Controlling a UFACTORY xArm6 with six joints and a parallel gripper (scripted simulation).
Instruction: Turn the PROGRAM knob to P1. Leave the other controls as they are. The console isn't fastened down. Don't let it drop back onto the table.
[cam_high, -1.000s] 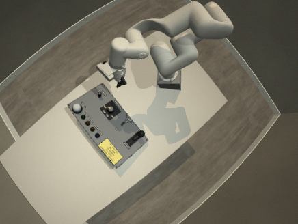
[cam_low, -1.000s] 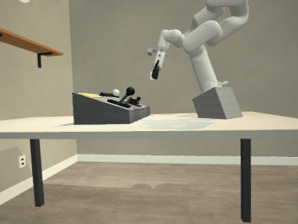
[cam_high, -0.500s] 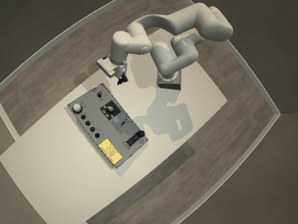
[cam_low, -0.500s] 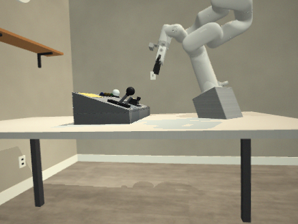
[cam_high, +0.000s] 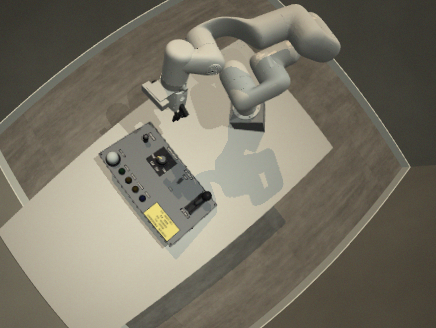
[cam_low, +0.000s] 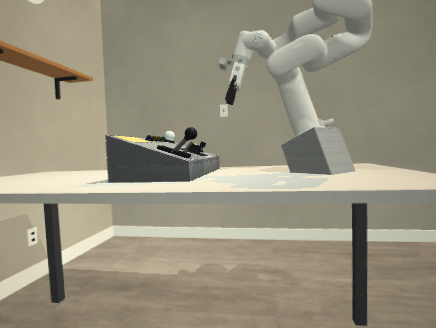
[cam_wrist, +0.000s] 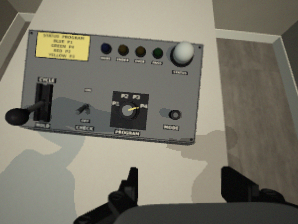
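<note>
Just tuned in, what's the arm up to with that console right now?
The gripper hangs open and empty in the air, above and short of the grey console, touching nothing. The PROGRAM knob has its pointer toward P4, so the turn to P1 is not yet done. The lever, toggle and MODE button are untouched.
</note>
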